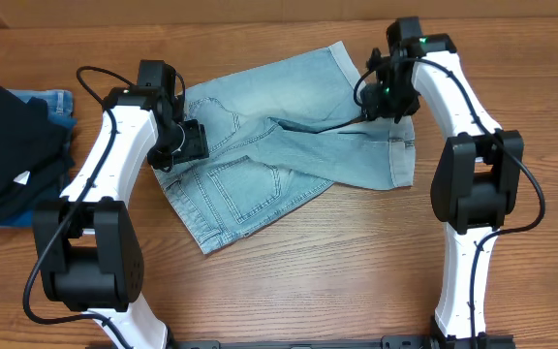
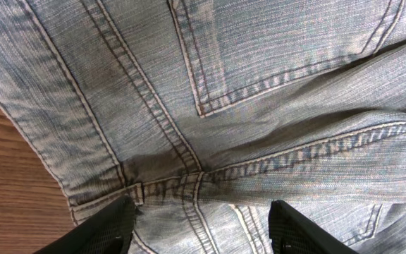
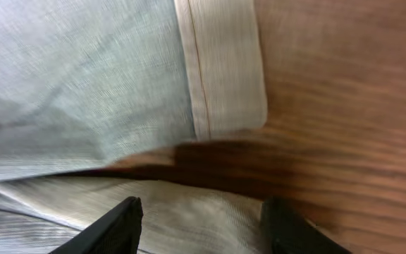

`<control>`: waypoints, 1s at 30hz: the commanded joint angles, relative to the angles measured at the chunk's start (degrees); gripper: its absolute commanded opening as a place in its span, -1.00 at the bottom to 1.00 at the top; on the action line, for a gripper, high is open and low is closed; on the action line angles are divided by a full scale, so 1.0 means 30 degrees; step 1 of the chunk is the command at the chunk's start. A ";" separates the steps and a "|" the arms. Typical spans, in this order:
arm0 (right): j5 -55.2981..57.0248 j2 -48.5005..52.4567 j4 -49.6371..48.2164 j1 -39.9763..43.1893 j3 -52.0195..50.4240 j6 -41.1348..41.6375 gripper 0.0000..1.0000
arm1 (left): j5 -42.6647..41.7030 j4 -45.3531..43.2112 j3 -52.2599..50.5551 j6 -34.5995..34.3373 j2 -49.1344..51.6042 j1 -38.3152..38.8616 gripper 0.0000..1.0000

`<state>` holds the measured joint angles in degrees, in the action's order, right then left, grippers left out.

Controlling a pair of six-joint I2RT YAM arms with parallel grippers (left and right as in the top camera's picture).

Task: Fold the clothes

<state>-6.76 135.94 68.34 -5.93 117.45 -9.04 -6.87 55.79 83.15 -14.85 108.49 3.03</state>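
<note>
The pale light-blue denim shorts [image 1: 279, 145] lie spread on the table, back pockets up, waistband toward the front left, one cuffed leg folded across toward the right. My left gripper [image 1: 190, 141] is open just above the waistband edge; its view shows seams and a pocket of the shorts [image 2: 210, 106] between the open fingers [image 2: 201, 229]. My right gripper [image 1: 381, 97] is open over the legs near their cuffs; its view shows a cuffed hem [image 3: 224, 70] and pale fabric between the fingers [image 3: 201, 226]. Neither holds cloth.
A black garment with a small white tag [image 1: 8, 160] lies on darker blue folded denim [image 1: 51, 102] at the far left. Bare wooden table [image 1: 337, 271] extends in front of the shorts. The arm bases stand at the front left and front right.
</note>
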 commanded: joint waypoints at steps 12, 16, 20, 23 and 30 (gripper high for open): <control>0.0525 0.0197 0.5486 0.0379 -0.6331 0.0240 0.04 | -0.0015 0.0270 -0.0044 0.0597 -0.0328 0.0117 0.29; -0.1166 0.0197 0.8488 0.0379 -0.6331 0.0226 0.07 | 0.0000 0.0262 -0.0044 0.1049 -0.0328 0.0117 0.29; -0.3366 0.0182 0.9617 0.0328 -0.6353 -0.0095 0.01 | 0.0277 0.0226 -0.0044 0.1107 -0.0328 0.0117 0.30; -0.3096 0.0160 0.8896 0.0204 -0.6273 -0.0590 0.03 | 0.1180 0.0255 -0.0044 0.1122 -0.0328 0.0117 0.37; -0.2754 0.0160 0.4539 0.1013 -0.0299 -0.0488 0.53 | 0.1202 0.0109 -0.0044 0.1093 -0.0328 0.0117 0.38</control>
<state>-15.20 135.94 86.80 -4.16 107.48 -9.76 -4.03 56.14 83.13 -12.91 108.49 3.03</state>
